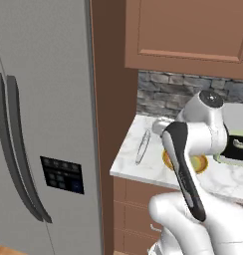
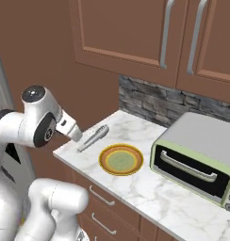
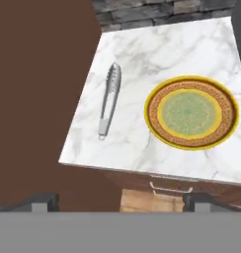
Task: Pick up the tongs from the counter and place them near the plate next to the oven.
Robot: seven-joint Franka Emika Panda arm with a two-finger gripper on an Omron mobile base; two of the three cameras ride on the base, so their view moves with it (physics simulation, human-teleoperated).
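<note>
End effector point(image 3: 115, 202) wide open, empty, hovering off tabletop point(image 3: 142, 143) edge. Tongs point(image 3: 108, 100) ahead, slightly left; long axis runs roughly fwd-away. Plate point(image 3: 191, 112) ahead-right, apart from tongs.

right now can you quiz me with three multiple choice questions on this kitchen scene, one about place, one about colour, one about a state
1. Where do the long silvery metal tongs lie?
A. on the marble counter, beside the plate
B. on the plate
C. on top of the oven

2. What colour is the rim of the small round plate?
A. blue
B. orange-yellow
C. white

3. How is the door of the small white-grey toaster oven?
A. wide open
B. removed
C. closed

Answers:
1. A, the hand view shows them flat on the marble, apart from the plate.
2. B, a yellow-orange ring surrounds the pale green centre.
3. C, the dark glass door sits flush, handle facing forward.
</note>
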